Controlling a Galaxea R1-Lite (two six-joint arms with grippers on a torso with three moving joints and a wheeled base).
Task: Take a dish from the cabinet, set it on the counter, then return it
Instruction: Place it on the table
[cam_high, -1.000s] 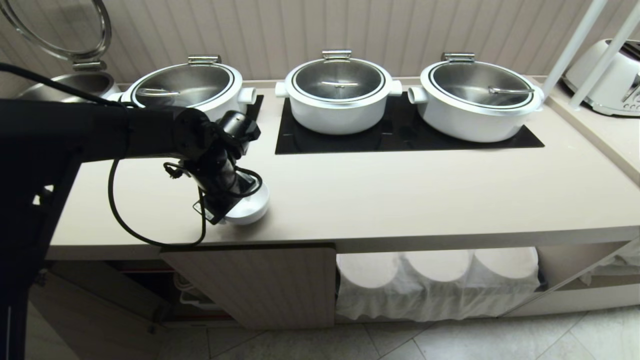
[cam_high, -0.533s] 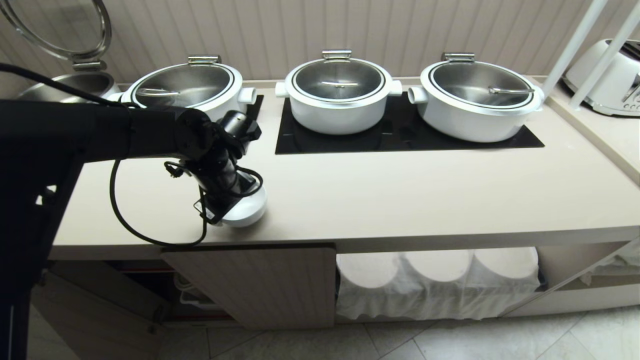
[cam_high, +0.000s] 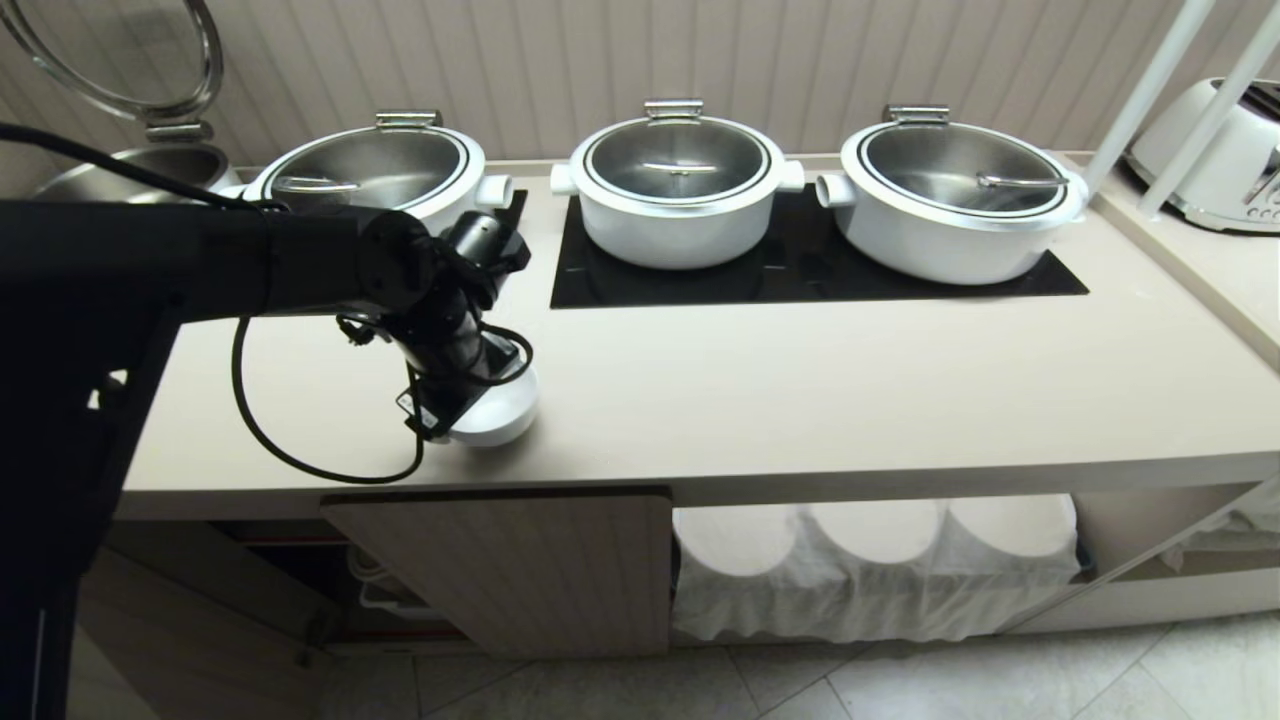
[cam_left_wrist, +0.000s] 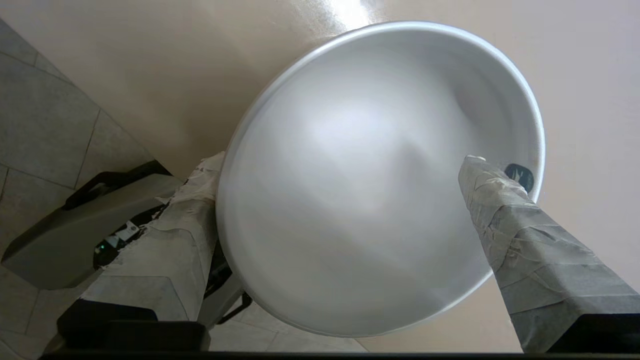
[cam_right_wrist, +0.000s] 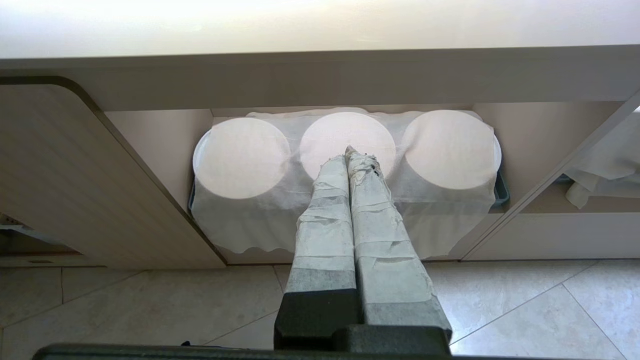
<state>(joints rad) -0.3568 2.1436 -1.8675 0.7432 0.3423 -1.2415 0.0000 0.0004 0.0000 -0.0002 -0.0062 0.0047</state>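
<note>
The dish (cam_high: 500, 415), a smooth, glossy white ceramic bowl, round and deep, stands upright on the counter (cam_high: 800, 400) near its front edge, toward the left end, just above the cabinet (cam_high: 520, 570). The counter is a long, matte beige slab with a black rectangular inset panel (cam_high: 800, 275) toward its back edge; three white round pots with steel-and-glass lids (cam_high: 677, 185) sit in a row there. The cabinet door is beige and finely fluted; beside it a thin white cloth (cam_high: 870, 570) drapes over three round shapes.

The left gripper (cam_left_wrist: 345, 200) hangs over the dish with its fingers spread wide. From the head view the black wrist and a looping cable (cam_high: 300, 450) hide most of the bowl, and the fingers cannot be made out. The left wrist view looks straight into the bowl's pale hollow: one tape-wrapped finger (cam_left_wrist: 520, 235) reaches inside the rim, the other stands outside the wall; whether either touches the ceramic I cannot tell. Grey floor tiles (cam_left_wrist: 40, 125) show past the counter's edge.

The right gripper (cam_right_wrist: 350, 165), seen only in its own wrist view, has its crinkled, taped fingers pressed together, empty, pointing at the cloth-draped opening below the counter.
</note>
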